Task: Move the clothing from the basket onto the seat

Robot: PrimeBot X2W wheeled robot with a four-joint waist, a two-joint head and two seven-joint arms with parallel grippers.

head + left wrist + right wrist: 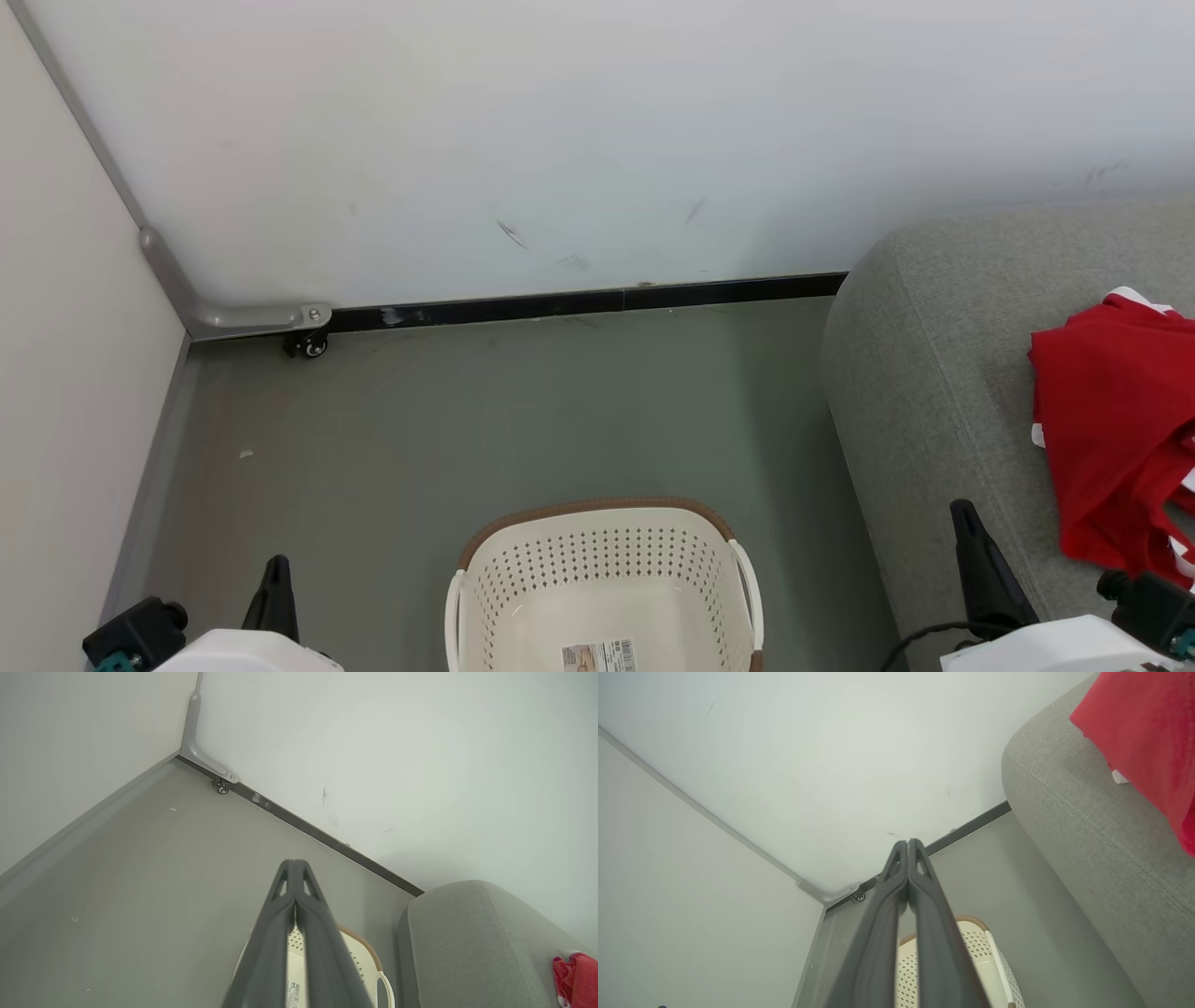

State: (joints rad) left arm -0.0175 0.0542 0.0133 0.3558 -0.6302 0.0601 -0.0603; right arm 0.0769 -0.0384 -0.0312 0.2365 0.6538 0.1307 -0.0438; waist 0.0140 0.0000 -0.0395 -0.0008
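One red heap of clothing [1111, 420] is pictured on the one grey seat [924, 392] at right; one basket [597, 560] is seen bottom centre. The left claw [294, 868] and right claw [908, 847] are closed, gripping nothing.

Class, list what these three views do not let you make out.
Red clothing: head view's right edge cuts it, so the garment count is unclear.
Basket: head view's bottom edge cuts off its near part.
Basket label: head view, print too small to read.
Seat: runs past the edges of each view.
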